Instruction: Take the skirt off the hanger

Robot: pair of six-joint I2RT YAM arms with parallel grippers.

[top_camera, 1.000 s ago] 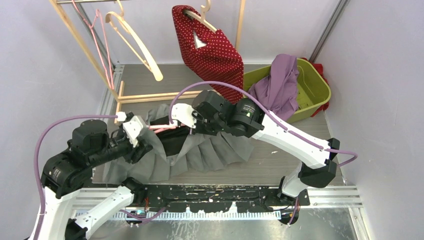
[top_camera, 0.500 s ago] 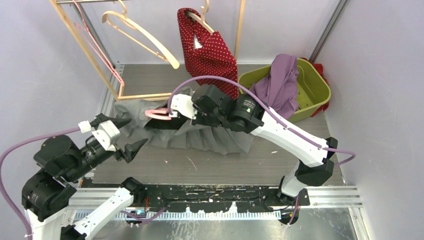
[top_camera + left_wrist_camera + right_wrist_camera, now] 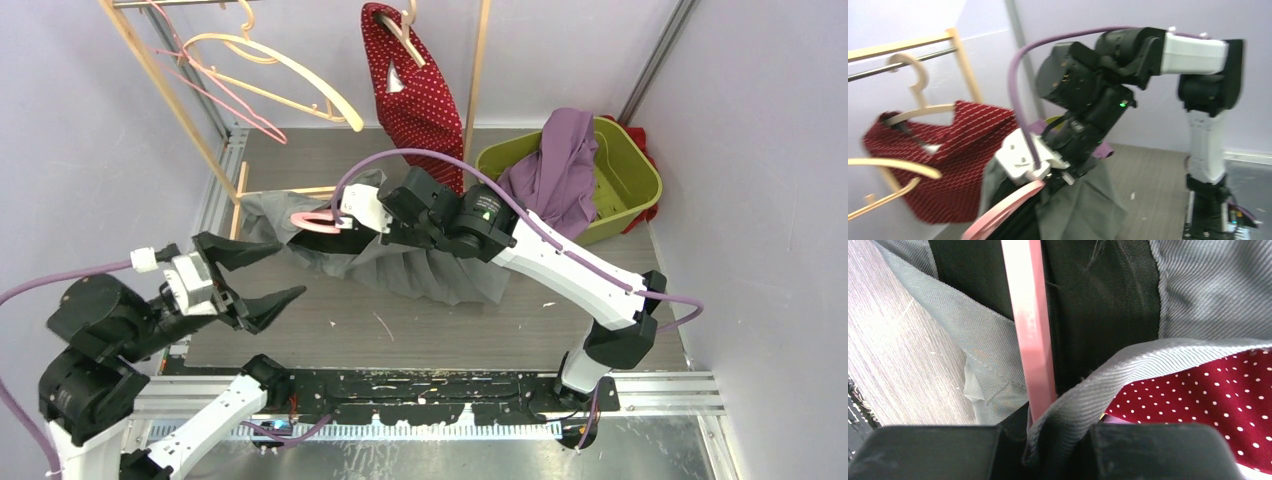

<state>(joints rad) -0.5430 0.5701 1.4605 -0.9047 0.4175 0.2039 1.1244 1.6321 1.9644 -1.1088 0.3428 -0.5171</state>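
We see grey skirt (image 3: 420,270) held up over tabletop (image 3: 450,330) left of green bin (image 3: 625,180), long axis running toward bin, waistband end pointing away. We see right tool (image 3: 345,223) clamping pink hanger (image 3: 312,222) in waistband; left tool (image 3: 290,267) wide, holding nothing.

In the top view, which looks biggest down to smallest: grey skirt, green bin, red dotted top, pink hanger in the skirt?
1. skirt
2. bin
3. red top: close to the bin, and it hangs nearer the camera, so unsure
4. pink hanger
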